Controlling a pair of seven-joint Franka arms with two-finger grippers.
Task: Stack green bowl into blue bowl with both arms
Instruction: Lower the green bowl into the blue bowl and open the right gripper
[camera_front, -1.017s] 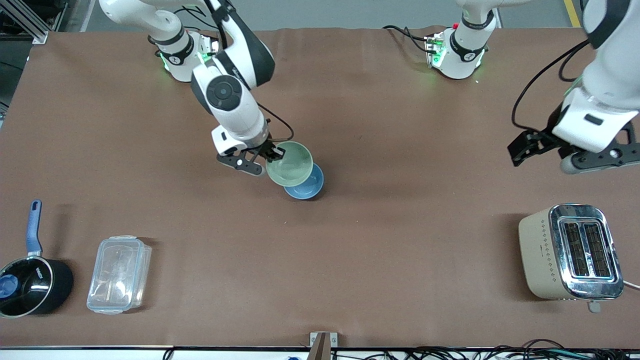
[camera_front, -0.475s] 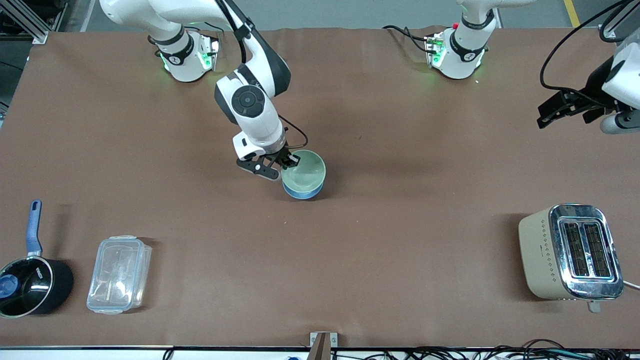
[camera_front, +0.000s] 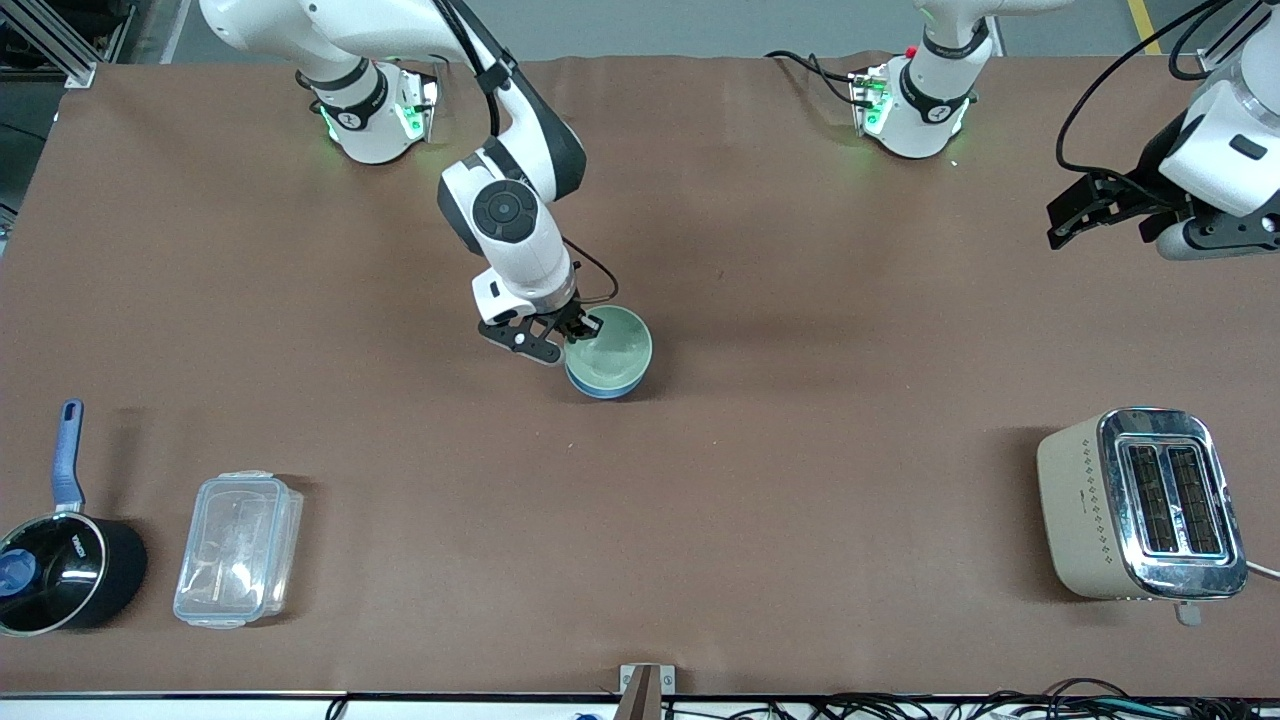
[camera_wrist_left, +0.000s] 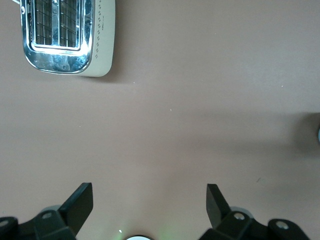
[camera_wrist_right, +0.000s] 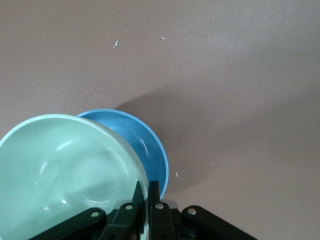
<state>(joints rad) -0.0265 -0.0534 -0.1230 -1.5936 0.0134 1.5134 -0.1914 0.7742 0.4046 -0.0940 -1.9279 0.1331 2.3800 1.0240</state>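
The pale green bowl (camera_front: 612, 345) is held low over the blue bowl (camera_front: 603, 385) at the table's middle; part of the blue bowl's inside shows past it. My right gripper (camera_front: 583, 326) is shut on the green bowl's rim, on the side toward the right arm's base. In the right wrist view the fingers pinch the green bowl (camera_wrist_right: 65, 170), with the blue bowl (camera_wrist_right: 142, 145) showing past it, and my right gripper (camera_wrist_right: 146, 192) sits on the rim. My left gripper (camera_front: 1075, 215) is open and empty, up in the air over the left arm's end of the table; its fingers (camera_wrist_left: 80, 202) stand wide apart.
A cream and chrome toaster (camera_front: 1140, 505) stands near the front camera at the left arm's end, also in the left wrist view (camera_wrist_left: 65, 35). A clear plastic box (camera_front: 238, 548) and a black pot with a blue handle (camera_front: 60, 560) sit at the right arm's end.
My right gripper carried the green bowl down from a tilted hold over the blue bowl until it was low over it. My left arm rose and drew back toward the table's end.
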